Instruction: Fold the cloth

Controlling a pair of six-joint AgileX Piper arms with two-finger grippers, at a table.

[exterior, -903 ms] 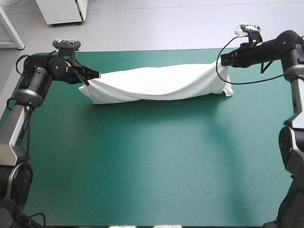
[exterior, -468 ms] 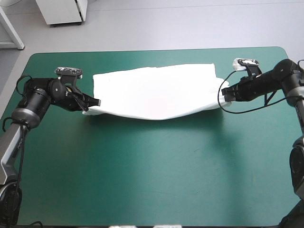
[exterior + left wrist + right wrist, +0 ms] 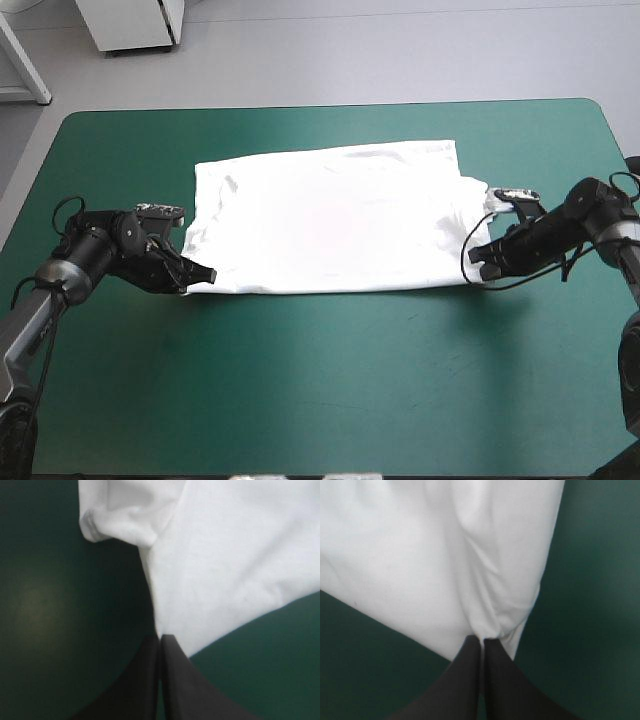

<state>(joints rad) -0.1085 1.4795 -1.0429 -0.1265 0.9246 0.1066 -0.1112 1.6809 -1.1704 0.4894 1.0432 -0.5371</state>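
Note:
The white T-shirt [image 3: 330, 218] lies spread as a broad flat rectangle across the middle of the teal-green table. My left gripper [image 3: 203, 273] is low at the shirt's near left corner, shut on the T-shirt [image 3: 225, 565], whose corner runs into the fingertips. My right gripper [image 3: 480, 271] is low at the near right corner, likewise shut on the T-shirt [image 3: 440, 555], with a small pucker of fabric just ahead of the tips. A rolled hem or sleeve bulges beside the left gripper.
Bare teal-green cover [image 3: 330, 390] stretches from the shirt's near edge to the table's front edge. A narrower strip of cover lies beyond the shirt toward the far edge [image 3: 330, 105].
Both grippers have drawn the shirt's held edge from the far side toward the near side and lowered it. The shirt went from a hanging band to a flat spread layer.

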